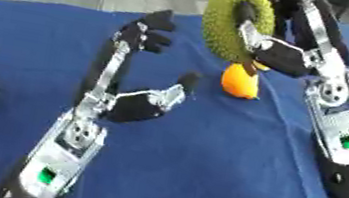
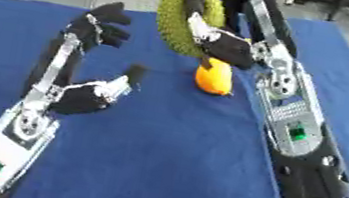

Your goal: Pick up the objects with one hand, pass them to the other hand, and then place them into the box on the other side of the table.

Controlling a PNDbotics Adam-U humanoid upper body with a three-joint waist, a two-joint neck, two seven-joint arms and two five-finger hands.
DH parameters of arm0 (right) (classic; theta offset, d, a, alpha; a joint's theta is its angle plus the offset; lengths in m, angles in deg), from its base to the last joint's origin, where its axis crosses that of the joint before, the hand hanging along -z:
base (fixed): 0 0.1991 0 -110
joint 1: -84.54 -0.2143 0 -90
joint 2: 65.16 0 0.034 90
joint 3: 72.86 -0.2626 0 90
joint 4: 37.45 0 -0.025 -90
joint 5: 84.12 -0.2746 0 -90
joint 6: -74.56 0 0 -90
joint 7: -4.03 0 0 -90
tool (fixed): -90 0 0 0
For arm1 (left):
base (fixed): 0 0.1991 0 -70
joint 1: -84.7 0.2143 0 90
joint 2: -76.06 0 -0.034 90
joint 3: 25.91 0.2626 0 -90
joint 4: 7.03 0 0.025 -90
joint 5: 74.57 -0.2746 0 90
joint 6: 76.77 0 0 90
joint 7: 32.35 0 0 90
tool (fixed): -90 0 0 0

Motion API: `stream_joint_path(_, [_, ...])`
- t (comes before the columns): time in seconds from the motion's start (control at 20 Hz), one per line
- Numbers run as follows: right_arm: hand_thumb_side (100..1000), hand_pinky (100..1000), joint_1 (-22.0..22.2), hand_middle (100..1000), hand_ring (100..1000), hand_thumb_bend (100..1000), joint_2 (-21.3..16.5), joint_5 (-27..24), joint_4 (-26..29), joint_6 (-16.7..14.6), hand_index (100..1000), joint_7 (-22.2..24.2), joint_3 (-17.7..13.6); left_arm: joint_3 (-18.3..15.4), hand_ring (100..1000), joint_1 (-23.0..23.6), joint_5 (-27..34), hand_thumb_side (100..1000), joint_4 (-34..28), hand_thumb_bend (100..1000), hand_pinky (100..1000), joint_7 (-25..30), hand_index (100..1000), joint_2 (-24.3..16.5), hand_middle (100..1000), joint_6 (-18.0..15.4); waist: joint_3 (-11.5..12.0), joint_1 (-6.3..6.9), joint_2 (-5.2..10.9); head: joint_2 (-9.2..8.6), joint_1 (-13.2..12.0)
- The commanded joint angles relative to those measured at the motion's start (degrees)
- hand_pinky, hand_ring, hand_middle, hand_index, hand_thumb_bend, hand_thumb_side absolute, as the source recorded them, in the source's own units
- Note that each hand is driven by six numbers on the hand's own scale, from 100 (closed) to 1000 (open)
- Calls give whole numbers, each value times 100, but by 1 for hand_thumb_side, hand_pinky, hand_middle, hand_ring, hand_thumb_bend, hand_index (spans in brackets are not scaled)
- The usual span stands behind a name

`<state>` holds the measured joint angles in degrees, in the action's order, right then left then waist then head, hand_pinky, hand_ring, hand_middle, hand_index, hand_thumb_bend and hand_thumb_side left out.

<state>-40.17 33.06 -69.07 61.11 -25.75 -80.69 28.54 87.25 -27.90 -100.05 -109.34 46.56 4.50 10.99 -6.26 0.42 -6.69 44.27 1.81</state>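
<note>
Right hand (image 1: 278, 55) curled round the green spiky fruit (image 1: 227, 18), lifted off the table (image 1: 202, 166), presented toward the left hand (image 1: 139, 39), which waits spread beside it to receive. Orange fruit (image 1: 240, 83) lies just below the spiky one.

The right hand (image 2: 222, 45) is up above the blue worktop (image 2: 167, 161). Its fingers (image 2: 195, 8) are curled round a spiky green fruit (image 2: 173, 20) and hold it up. An orange fruit (image 2: 214, 80) lies on the worktop just under the spiky fruit and the hand. The left hand (image 2: 81, 98) is near the fruit but apart from it. It holds nothing, with its fingers (image 2: 102, 20) stretched up and its thumb (image 2: 133, 75) out to the side.
</note>
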Motion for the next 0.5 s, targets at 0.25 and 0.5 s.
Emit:
stream_joint_path(0.25, [349, 205, -58, 100, 100, 100, 43, -342, 89, 21, 152, 144, 86, 107, 755, -206, -473, 405, 154, 544, 781, -689, 944, 299, 777, -17, 1, 28, 45, -15, -15])
stream_joint_path(0.5, [367, 206, -36, 100, 100, 100, 64, -465, 102, 39, 152, 171, 110, 154, 752, -265, -492, 406, 326, 526, 784, -1036, 938, 409, 772, -11, -4, 22, 39, -15, 9])
